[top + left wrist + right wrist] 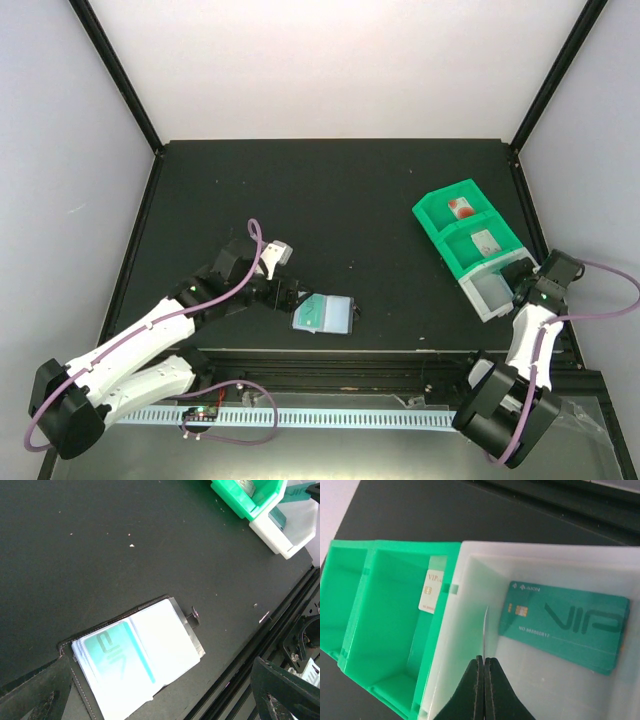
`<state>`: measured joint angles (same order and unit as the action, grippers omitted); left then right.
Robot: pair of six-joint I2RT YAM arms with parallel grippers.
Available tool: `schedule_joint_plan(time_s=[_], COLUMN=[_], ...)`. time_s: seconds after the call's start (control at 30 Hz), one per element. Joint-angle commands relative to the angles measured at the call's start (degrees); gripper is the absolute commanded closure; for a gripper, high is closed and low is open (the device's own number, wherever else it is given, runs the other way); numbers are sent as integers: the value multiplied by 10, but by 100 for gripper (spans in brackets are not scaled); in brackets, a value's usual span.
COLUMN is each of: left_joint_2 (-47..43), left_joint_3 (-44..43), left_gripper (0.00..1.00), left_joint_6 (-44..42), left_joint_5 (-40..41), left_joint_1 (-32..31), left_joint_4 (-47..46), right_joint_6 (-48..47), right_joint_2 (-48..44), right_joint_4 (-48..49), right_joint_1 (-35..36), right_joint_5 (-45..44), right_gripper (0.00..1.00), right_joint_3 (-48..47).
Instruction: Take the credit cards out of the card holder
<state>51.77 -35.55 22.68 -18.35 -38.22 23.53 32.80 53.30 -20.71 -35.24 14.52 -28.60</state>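
The black card holder point(326, 315) lies open near the table's front edge, its clear sleeves point(165, 640) up, with a teal credit card point(117, 652) in the left sleeve. My left gripper point(159, 680) hovers wide open over it, one finger at each side and nothing between them. My right gripper point(483, 659) is shut on a thin credit card point(484, 630), seen edge-on, over the white bin point(470, 580). A teal VIP card point(565, 625) lies flat in that bin. A pale VIP card point(431, 592) leans in the green compartment next to it.
The green compartment tray point(440, 215) stands at the right with the white bin point(480, 292) at its near end. Cards lie in two green compartments point(462, 207). A black rail point(240, 680) runs along the front edge, close to the card holder.
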Motion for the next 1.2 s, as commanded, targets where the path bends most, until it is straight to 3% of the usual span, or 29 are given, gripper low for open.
schedule_joint_plan(time_s=[0.0, 0.2, 0.4, 0.57, 0.87, 1.17], left_joint_2=[-2, -4, -3, -4, -4, -3], left_joint_3=[-10, -10, -11, -12, -16, -13], left_gripper=[1, 1, 1, 1, 1, 1], left_joint_6=[-10, -9, -10, -12, -13, -11], left_joint_5=[-11, -11, -12, -13, -14, -13], left_joint_1=[5, 8, 13, 13, 13, 14], left_joint_4=[-6, -6, -5, 1, 10, 11], right_joint_6=[-3, 14, -12, -16, 14, 65], right_joint_2=[-1, 28, 68, 77, 106, 164], right_joint_4=[67, 153, 150, 142, 94, -3], right_joint_1=[-11, -15, -16, -17, -17, -17], right_joint_5=[15, 15, -15, -38, -134, -196], right_gripper=[99, 99, 98, 91, 75, 70], right_joint_3=[17, 53, 38, 39, 18, -47])
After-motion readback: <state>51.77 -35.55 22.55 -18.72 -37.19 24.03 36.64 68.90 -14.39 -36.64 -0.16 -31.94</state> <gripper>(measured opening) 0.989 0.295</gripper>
